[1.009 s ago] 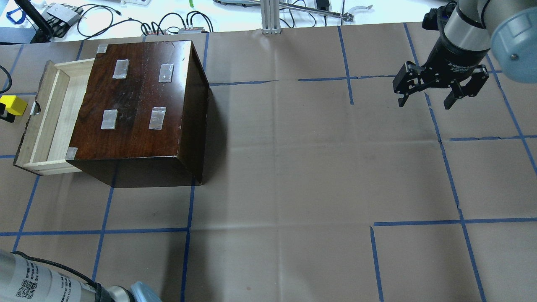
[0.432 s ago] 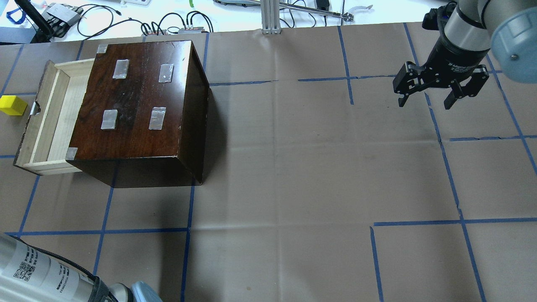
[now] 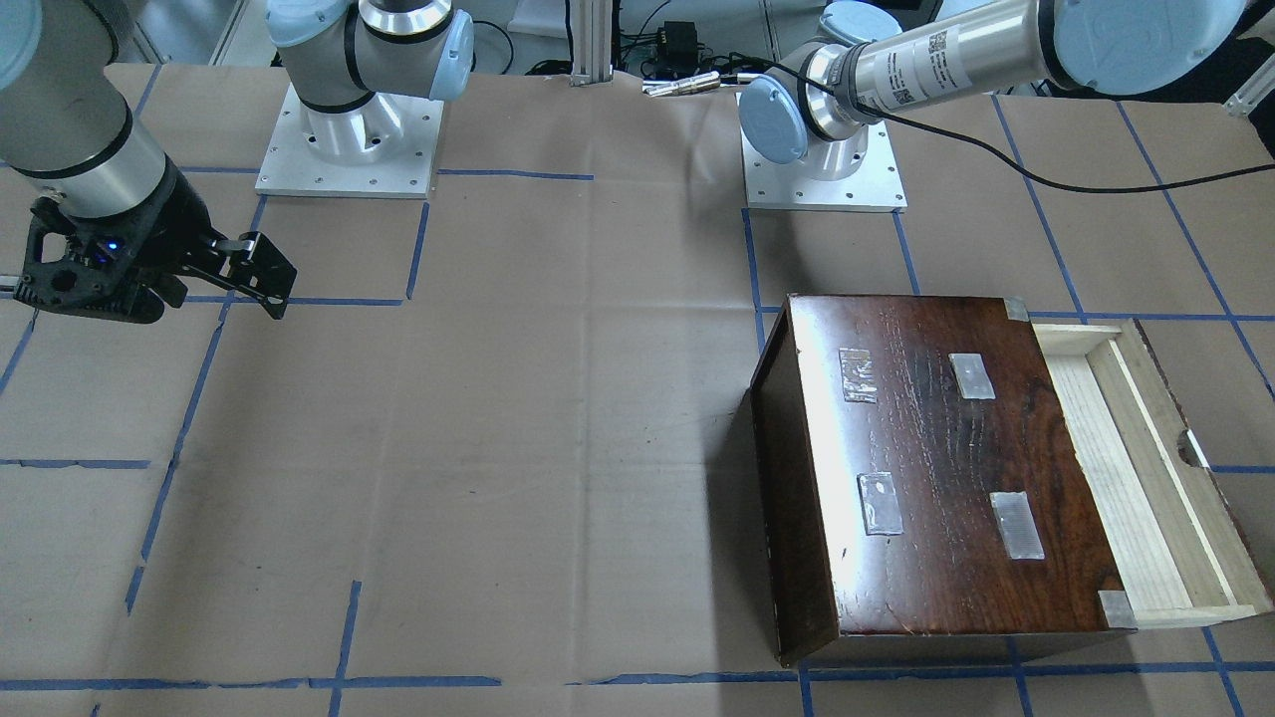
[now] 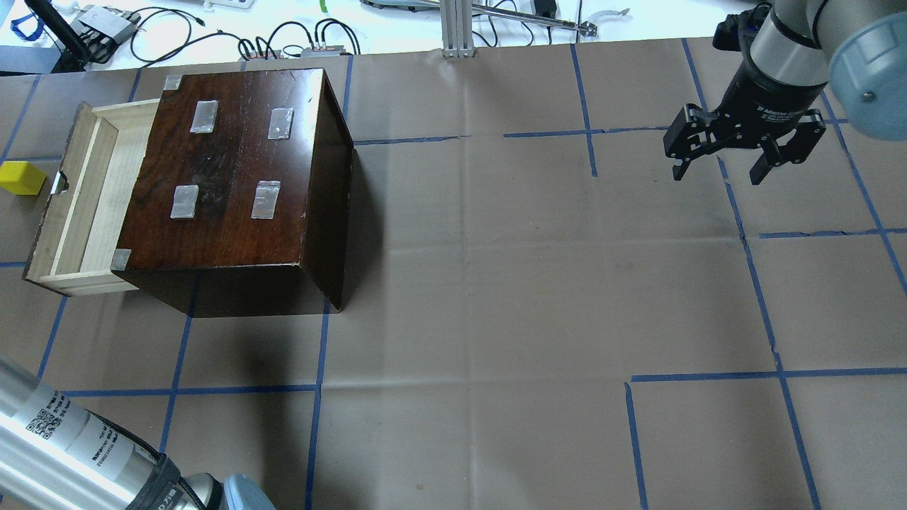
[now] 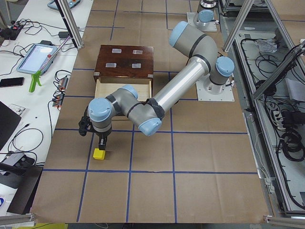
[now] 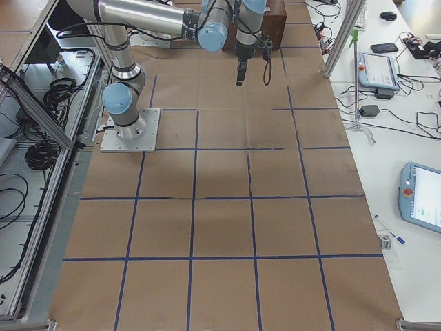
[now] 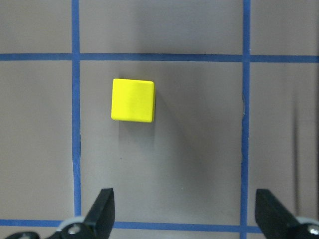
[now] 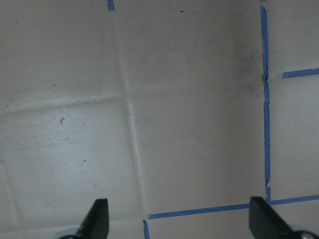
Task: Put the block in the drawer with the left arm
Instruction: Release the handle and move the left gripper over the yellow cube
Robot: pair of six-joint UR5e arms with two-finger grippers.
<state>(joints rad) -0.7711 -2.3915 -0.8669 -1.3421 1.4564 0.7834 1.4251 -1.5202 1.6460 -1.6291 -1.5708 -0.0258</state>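
The yellow block (image 4: pixel 21 177) sits on the brown paper just outside the drawer's dark notched front; it also shows in the left wrist view (image 7: pixel 132 100) and the exterior left view (image 5: pixel 99 153). The drawer (image 4: pixel 92 198) stands pulled out of the dark-brown box (image 4: pixel 234 170) and looks empty; it also shows in the front-facing view (image 3: pixel 1126 478). My left gripper (image 7: pixel 187 214) is open and hangs over the paper, the block ahead of its fingertips (image 7: pixel 104 209) and apart from them. It is out of the overhead view. My right gripper (image 4: pixel 719 170) is open and empty, far from the box.
The table is covered in brown paper with blue tape lines. My left forearm (image 4: pixel 71 446) crosses the overhead view's bottom-left corner. Cables and devices (image 4: pixel 106 28) lie beyond the far edge. The arm bases (image 3: pixel 349 149) stand at the robot's side.
A black fingertip beside the block at the overhead view's left edge has gone out of view. My left forearm has shifted up in the corner. The block and right arm have not moved.
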